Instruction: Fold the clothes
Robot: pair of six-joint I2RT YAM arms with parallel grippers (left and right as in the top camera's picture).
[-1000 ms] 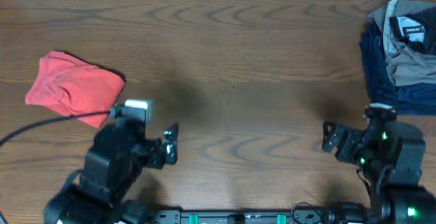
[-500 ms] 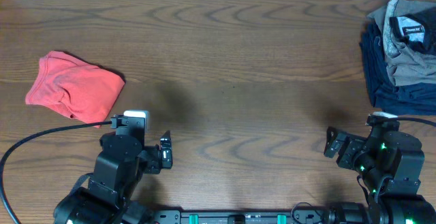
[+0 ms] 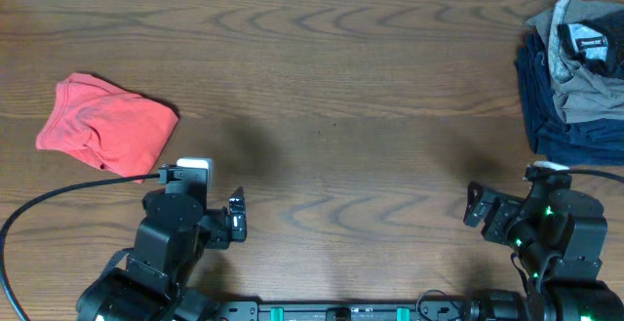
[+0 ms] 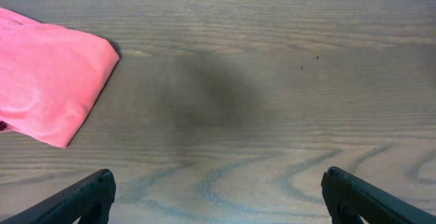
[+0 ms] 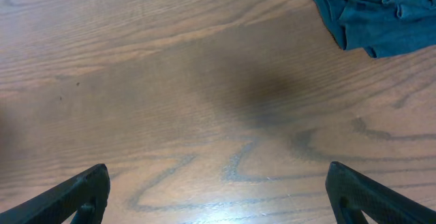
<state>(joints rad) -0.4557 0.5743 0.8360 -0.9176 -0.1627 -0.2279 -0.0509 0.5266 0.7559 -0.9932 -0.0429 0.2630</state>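
Overhead, one coral-red T-shirt [image 3: 105,131] lies as a soft, creased bundle at the left of the wood-grain table [image 3: 341,87]. It is well apart from a single rumpled heap of grey and navy garments [image 3: 575,77] at the right edge, and this is the only view that takes in both. The left wrist camera shows the left gripper [image 4: 218,183] with two dark fingers spread wide over bare wood, holding nothing, the shirt's smooth rounded corner at upper left. The right wrist camera shows the right gripper [image 5: 218,183] equally wide and empty, with only a crumpled blue hem of the heap at upper right.
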